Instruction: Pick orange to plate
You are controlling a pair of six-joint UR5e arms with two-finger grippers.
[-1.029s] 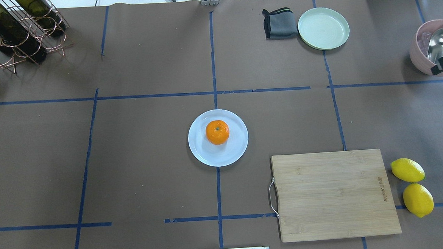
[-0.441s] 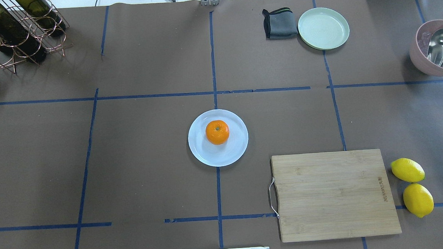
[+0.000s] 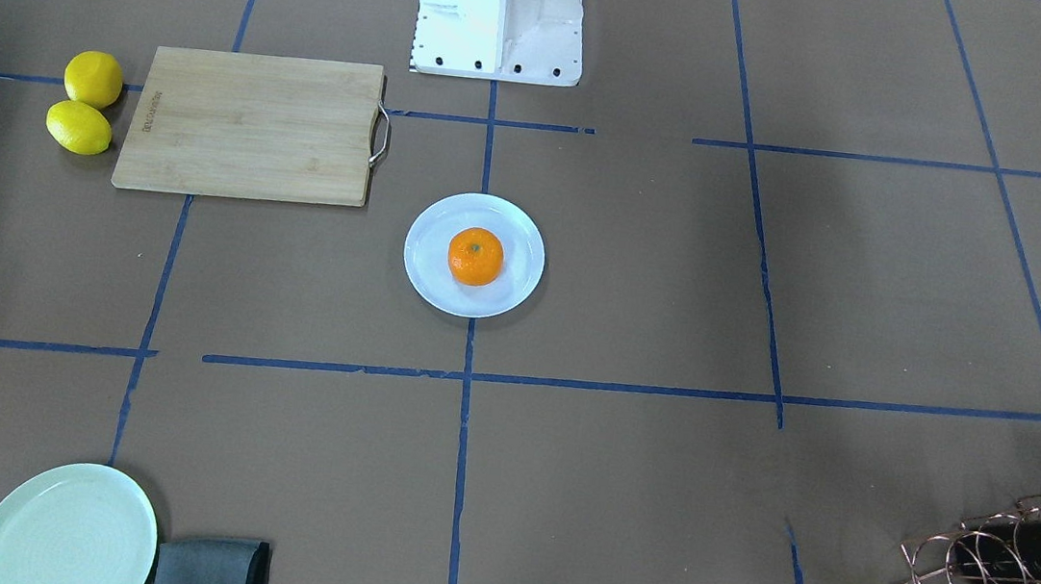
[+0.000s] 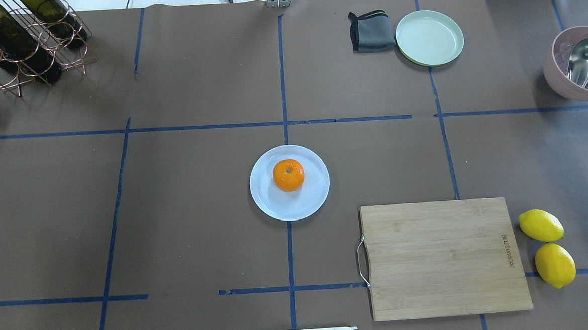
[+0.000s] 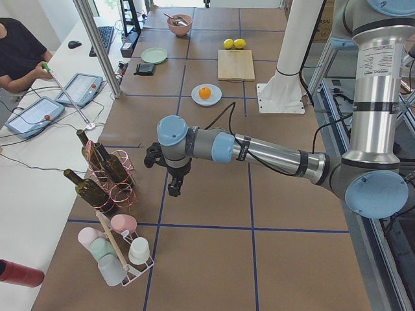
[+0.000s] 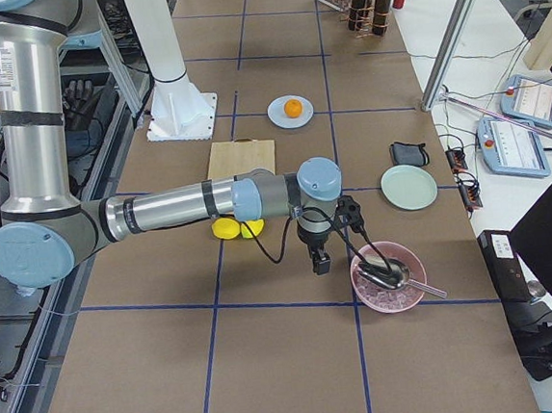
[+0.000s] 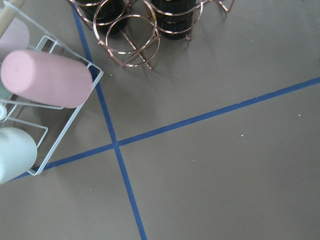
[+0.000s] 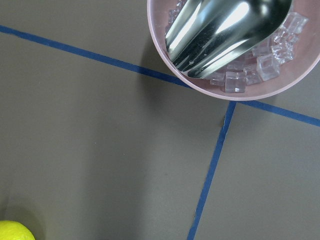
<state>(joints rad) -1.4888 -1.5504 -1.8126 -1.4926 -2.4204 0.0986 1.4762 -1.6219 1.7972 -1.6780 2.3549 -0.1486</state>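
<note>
The orange (image 4: 288, 175) rests on the white plate (image 4: 286, 209) at the middle of the table, stem dot up; the front view shows the same orange (image 3: 476, 256) on that plate (image 3: 427, 263). Nothing touches either one. My left gripper (image 5: 174, 188) shows only in the left side view, hanging over the table beside the bottle rack, far from the plate. My right gripper (image 6: 319, 261) shows in the right side view, next to the pink bowl. I cannot tell whether either gripper is open or shut.
A wooden chopping board (image 4: 442, 258) lies near the robot with two lemons (image 4: 547, 247) beside it. A mint-green plate (image 4: 429, 37) and grey cloth (image 4: 371, 30) sit at the far side. There is also a pink bowl (image 4: 558, 78) of ice with a scoop, a bottle rack (image 4: 21, 43) and a cup rack (image 7: 45, 95).
A dark gripper part that stood over the pink bowl at the overhead view's right edge has left that view. The orange and plate have not moved.
</note>
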